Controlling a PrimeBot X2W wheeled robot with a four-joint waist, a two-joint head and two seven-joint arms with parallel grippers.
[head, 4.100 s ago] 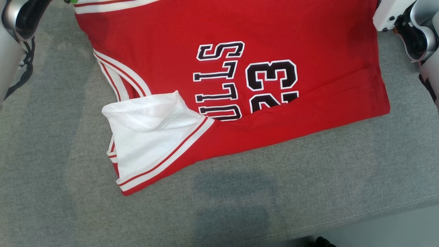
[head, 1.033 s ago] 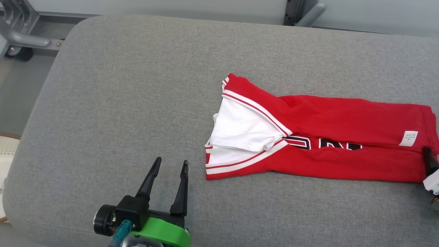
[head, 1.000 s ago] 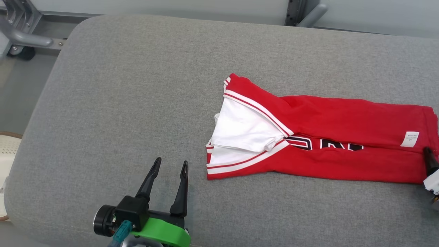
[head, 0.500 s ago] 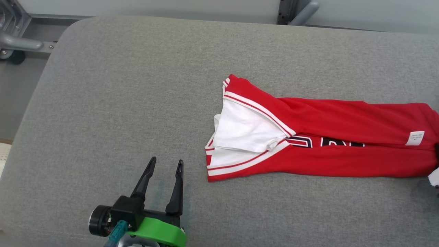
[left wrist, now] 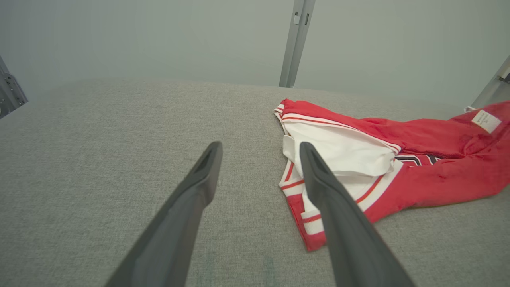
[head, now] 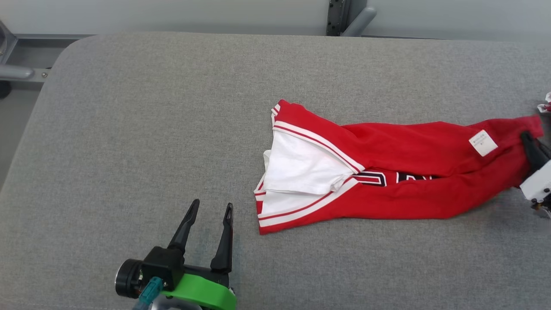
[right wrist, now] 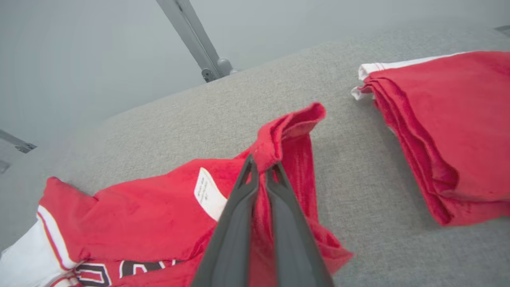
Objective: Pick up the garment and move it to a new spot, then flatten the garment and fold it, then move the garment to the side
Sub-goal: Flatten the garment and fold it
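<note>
Now, on the grey padded bench [head: 129,107], the red garment [head: 409,172] lies folded lengthwise from centre toward 3 o'clock in the head view. Its hem end [head: 516,129] is pinched in our right gripper [right wrist: 259,168], fingers closed on the cloth, while our left gripper [head: 212,206] hovers spread and empty at 7 o'clock. We judge the folding step in hand: the next move calls for carrying the hem over toward the white-trimmed end [head: 301,172] at 9 o'clock, clear of the folded red stack [right wrist: 450,131] beside it. Against half a second ago, the hem end and its white label [head: 483,142] have risen toward 10 o'clock, bunching the cloth.
</note>
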